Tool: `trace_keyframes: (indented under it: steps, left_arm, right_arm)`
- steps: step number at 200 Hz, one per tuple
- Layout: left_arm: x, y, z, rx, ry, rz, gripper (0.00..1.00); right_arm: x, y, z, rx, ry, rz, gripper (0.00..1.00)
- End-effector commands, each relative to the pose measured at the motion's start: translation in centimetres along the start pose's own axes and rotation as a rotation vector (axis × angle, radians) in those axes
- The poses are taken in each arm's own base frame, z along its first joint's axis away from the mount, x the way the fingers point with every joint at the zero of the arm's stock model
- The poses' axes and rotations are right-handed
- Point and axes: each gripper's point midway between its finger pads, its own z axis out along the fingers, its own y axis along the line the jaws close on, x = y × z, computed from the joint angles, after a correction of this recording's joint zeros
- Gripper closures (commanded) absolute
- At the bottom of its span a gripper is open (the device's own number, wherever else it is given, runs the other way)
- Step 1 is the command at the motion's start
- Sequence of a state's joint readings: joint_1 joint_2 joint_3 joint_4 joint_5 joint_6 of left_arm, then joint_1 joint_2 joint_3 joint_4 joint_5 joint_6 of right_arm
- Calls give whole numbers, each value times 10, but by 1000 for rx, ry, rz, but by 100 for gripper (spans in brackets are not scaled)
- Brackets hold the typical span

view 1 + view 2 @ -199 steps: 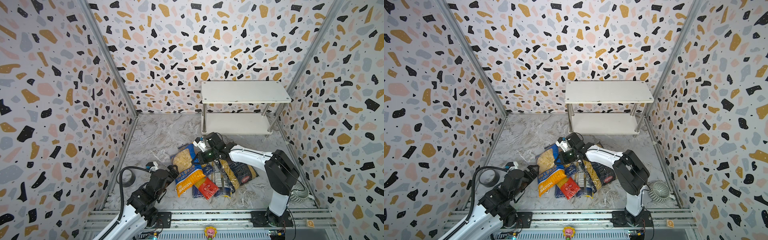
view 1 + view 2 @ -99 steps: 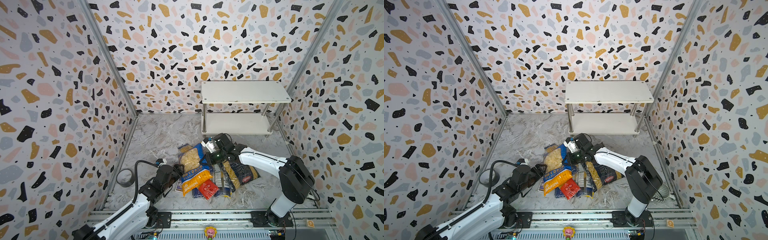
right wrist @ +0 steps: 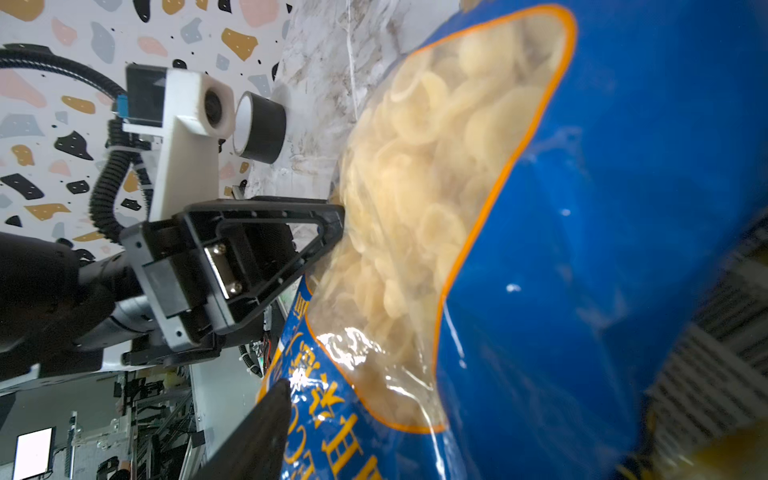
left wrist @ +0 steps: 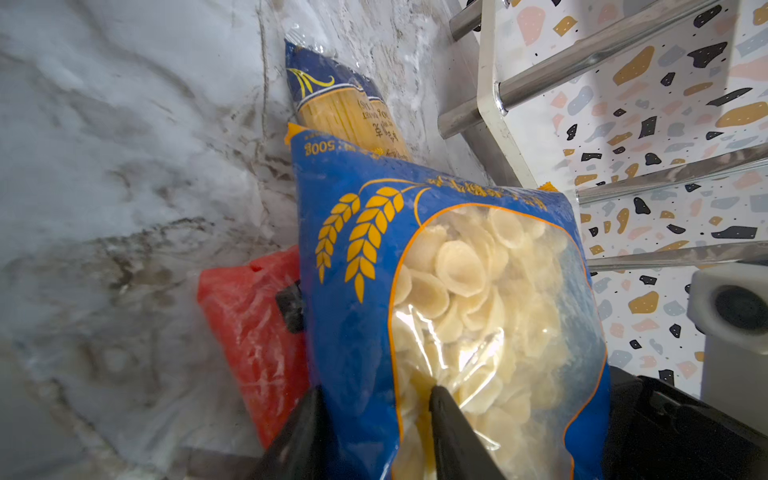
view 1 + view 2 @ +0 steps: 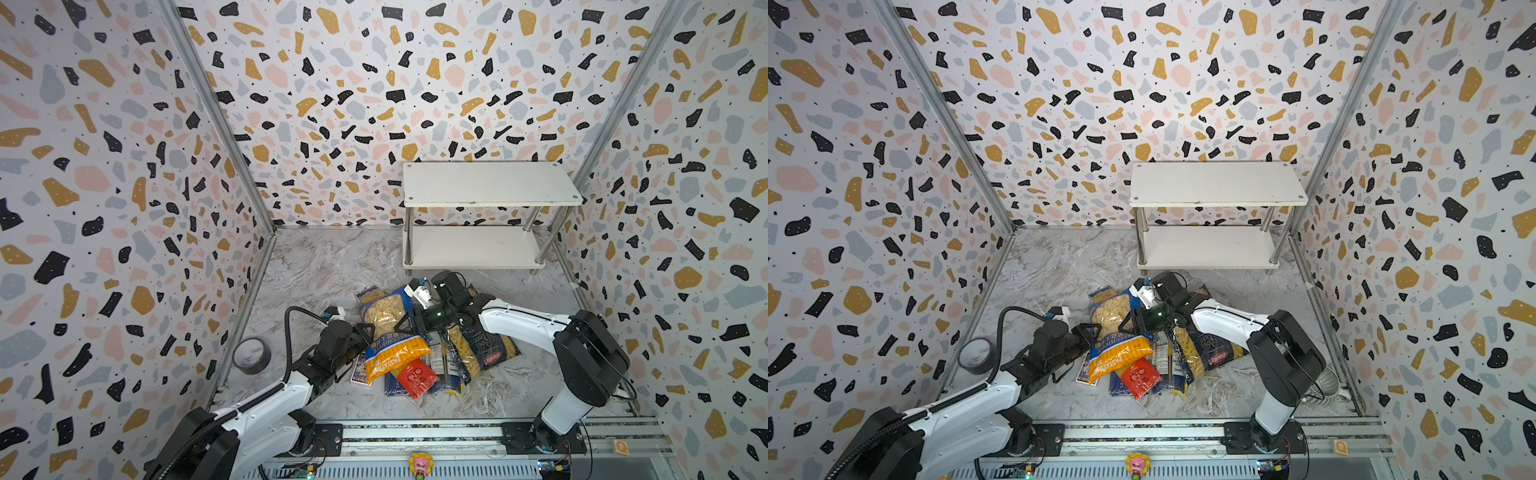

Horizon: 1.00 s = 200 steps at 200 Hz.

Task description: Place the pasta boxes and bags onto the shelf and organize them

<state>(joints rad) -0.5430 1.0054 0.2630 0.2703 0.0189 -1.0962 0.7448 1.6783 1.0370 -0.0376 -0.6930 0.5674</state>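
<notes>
While the tape roll (image 5: 251, 355) lies well off the front left of the shelf (image 5: 490, 185), my left gripper (image 4: 374, 395) is clamped on the edge of the shell bag (image 5: 384, 309), which sits atop the pasta pile (image 5: 436, 370) just in front of the shelf. My right gripper (image 5: 409, 324) is at the bag's other side; its jaws are apart.

Terrazzo panels (image 5: 124, 208) are enclosing this robot lab cell. Arm bases (image 5: 536, 436) are sitting on an aluminium rail (image 5: 415, 434), a monitor (image 3: 33, 451) glowing outside.
</notes>
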Motion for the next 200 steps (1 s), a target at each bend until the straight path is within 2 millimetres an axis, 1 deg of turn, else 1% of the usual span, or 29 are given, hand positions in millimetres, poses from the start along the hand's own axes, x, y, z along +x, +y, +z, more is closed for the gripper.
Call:
trace_keyframes:
  steps: [1, 15, 44, 55, 82, 100, 126, 134, 143, 154, 156, 158, 166, 174, 191, 199, 200]
  left_arm:
    - [8, -9, 1, 40, 47, 26, 59]
    - [7, -10, 0, 42, 44, 30, 59]
    - [7, -11, 2, 48, 49, 36, 59]
    - [8, -11, 3, 51, 51, 34, 59]
    - [8, -13, 5, 61, 52, 32, 60]
    - [8, -14, 5, 63, 51, 38, 60]
    - [6, -15, 5, 64, 47, 44, 60]
    - [6, -15, 5, 65, 46, 46, 60]
    - [6, -15, 5, 66, 47, 47, 60]
    - [6, -16, 4, 67, 46, 49, 59]
    - [6, -15, 4, 67, 46, 49, 59]
    - [6, -16, 4, 67, 45, 50, 59]
    - [5, -16, 3, 67, 42, 53, 56]
    - [5, -15, 2, 60, 38, 56, 53]
    - [3, -9, -1, 33, 26, 56, 45]
    - [0, -8, -2, 26, 14, 56, 38]
    - [2, -5, -3, 15, 19, 56, 37]
  right_arm:
    - [-16, 20, 5, -106, -21, -43, 33]
    - [-18, 15, 12, -104, -5, -30, 33]
    - [-14, 15, 30, -135, 44, -21, 33]
    - [-12, 17, 38, -139, 67, -23, 33]
    - [-10, 28, 52, -158, 97, -48, 33]
    - [-9, 33, 58, -180, 117, -49, 33]
    - [-5, 34, 65, -199, 142, -45, 33]
    - [-3, 36, 66, -210, 148, -46, 34]
    - [-2, 37, 68, -217, 151, -42, 38]
    - [-1, 39, 69, -233, 157, -33, 50]
    - [-1, 40, 69, -235, 157, -34, 51]
    - [0, 40, 69, -243, 160, -31, 54]
    - [1, 44, 69, -266, 166, -30, 60]
    - [1, 46, 68, -282, 166, -29, 66]
    - [-2, 50, 64, -292, 152, -36, 69]
    - [-4, 52, 61, -294, 143, -43, 71]
    - [-4, 52, 61, -294, 142, -44, 71]
